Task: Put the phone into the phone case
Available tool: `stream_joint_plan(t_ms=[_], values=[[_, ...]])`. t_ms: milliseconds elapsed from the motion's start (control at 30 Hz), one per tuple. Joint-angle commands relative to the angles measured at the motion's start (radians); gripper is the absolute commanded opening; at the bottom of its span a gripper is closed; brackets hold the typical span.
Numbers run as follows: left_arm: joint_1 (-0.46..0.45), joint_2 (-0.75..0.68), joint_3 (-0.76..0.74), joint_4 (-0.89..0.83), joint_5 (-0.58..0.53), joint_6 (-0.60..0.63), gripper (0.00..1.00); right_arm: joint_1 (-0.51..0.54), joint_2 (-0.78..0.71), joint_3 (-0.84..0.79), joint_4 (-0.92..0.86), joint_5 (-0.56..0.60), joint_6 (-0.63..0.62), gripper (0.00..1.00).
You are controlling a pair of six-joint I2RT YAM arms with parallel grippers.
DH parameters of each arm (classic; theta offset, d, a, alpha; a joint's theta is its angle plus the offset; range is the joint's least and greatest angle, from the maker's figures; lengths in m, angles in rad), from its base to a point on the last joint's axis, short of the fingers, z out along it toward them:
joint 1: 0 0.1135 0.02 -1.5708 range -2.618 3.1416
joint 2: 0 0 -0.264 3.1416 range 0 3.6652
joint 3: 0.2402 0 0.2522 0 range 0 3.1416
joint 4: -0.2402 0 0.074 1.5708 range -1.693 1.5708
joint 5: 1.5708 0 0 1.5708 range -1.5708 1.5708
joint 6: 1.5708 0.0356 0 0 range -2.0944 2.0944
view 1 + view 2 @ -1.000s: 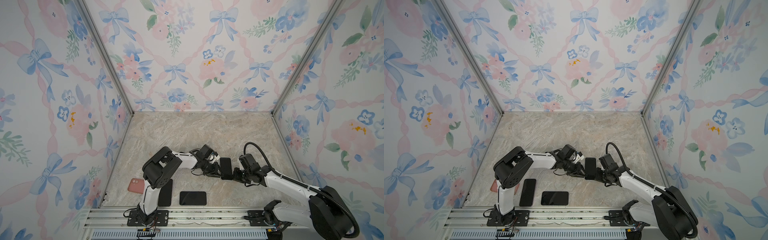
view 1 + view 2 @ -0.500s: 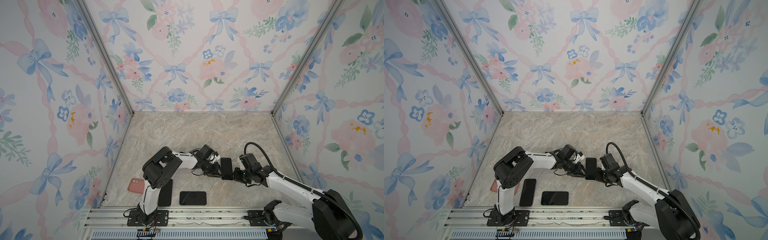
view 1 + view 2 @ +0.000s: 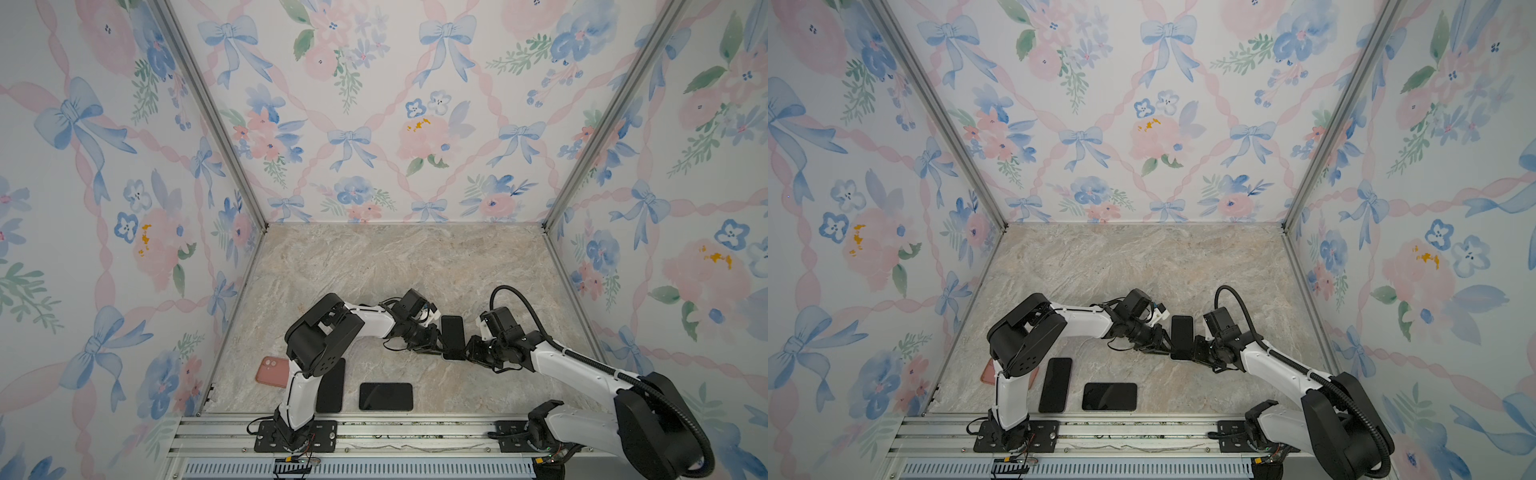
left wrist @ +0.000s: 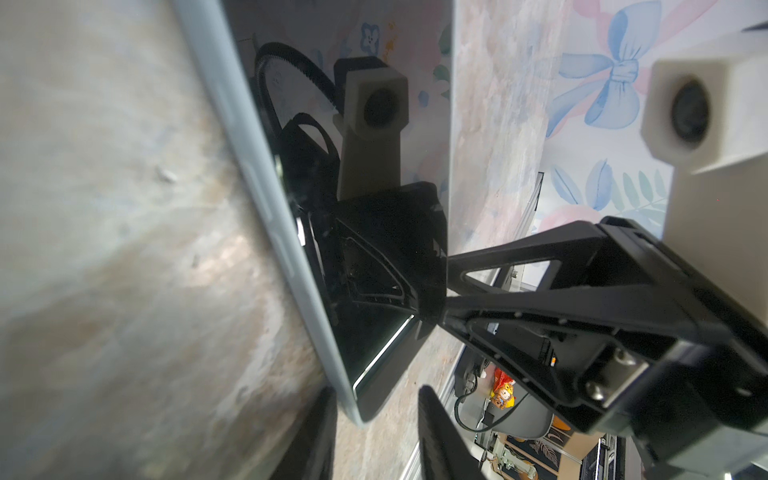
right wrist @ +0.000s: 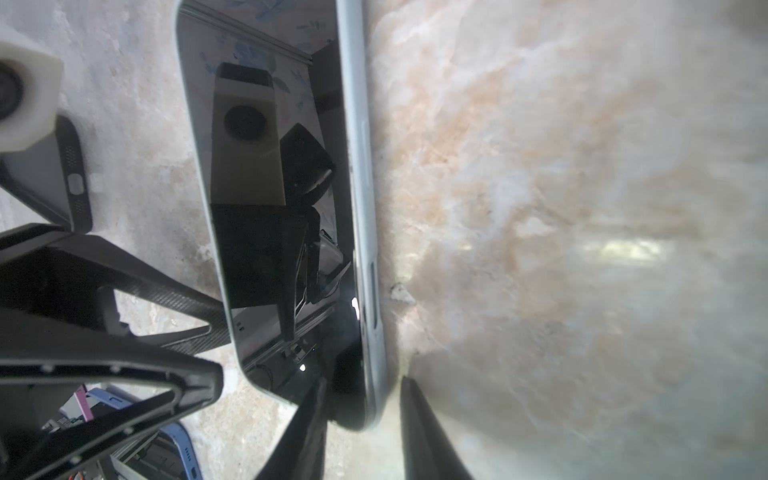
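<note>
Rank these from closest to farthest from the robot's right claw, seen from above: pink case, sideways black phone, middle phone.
1. Middle phone: at the tips of the right gripper, mid-scene.
2. Sideways black phone: nearer the front, off to the left.
3. Pink case: farthest out on the left side.

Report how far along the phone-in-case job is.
Done: unclear. The phone mid-table shows a pale rim with cutouts in the wrist views, maybe a case already on; I cannot confirm. In hand: left gripper and right gripper straddle its front corners, jaws open, gaps showing. Remaining: if uncased, seating it; the pink case lies apart, untouched.
</note>
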Motion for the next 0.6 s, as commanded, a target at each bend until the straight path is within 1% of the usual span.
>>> stream_joint_plan(t_ms=[0,233,567], values=[[-0.009,0.013,0.013,0.017,0.01,0.017,0.35,-0.008,0.02,-0.017,0.036,-0.023,-0.011,0.31],[-0.018,0.029,0.033,0.017,0.012,0.014,0.35,-0.007,0.02,-0.026,0.052,-0.028,-0.009,0.27],[-0.02,0.032,0.036,0.017,0.01,0.014,0.34,-0.008,0.021,-0.04,0.063,-0.026,-0.007,0.24]])
